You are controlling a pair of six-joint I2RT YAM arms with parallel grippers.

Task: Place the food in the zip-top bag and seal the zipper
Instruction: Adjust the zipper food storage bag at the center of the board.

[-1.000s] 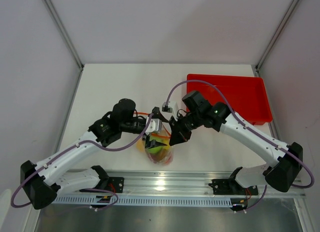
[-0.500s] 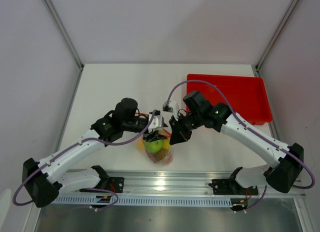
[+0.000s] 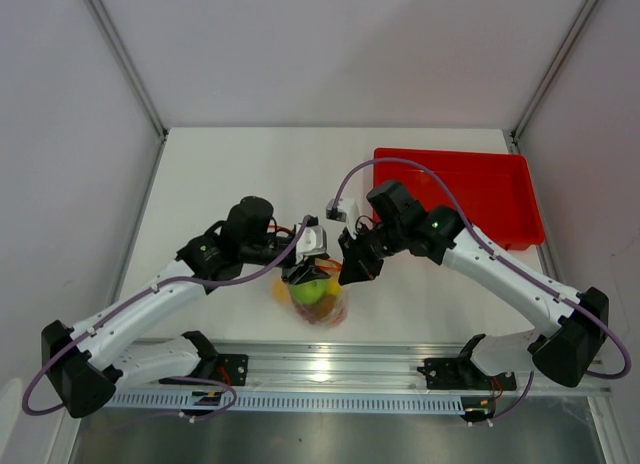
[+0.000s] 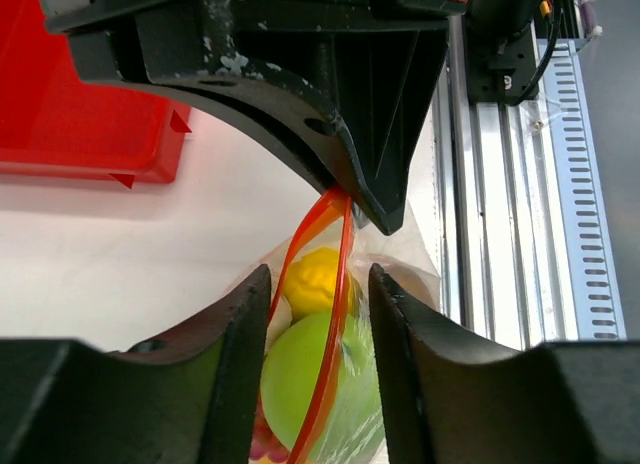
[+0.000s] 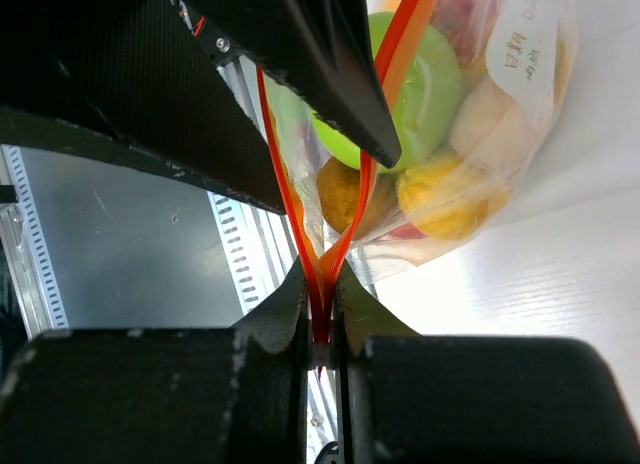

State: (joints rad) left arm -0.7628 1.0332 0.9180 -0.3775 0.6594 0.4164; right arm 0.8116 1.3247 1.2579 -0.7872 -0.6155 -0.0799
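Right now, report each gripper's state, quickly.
Left gripper: open, fingers either side of the zipper, not pinching it.
Right gripper: shut on the zipper.

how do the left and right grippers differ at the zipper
The right gripper is shut on the zipper, pinching its two strips together; the left gripper is open, its fingers straddling the zipper. At the right gripper the strips meet; between the left gripper's fingers they bow apart over the green apple. Both sit at the mouth of the zip-top bag.
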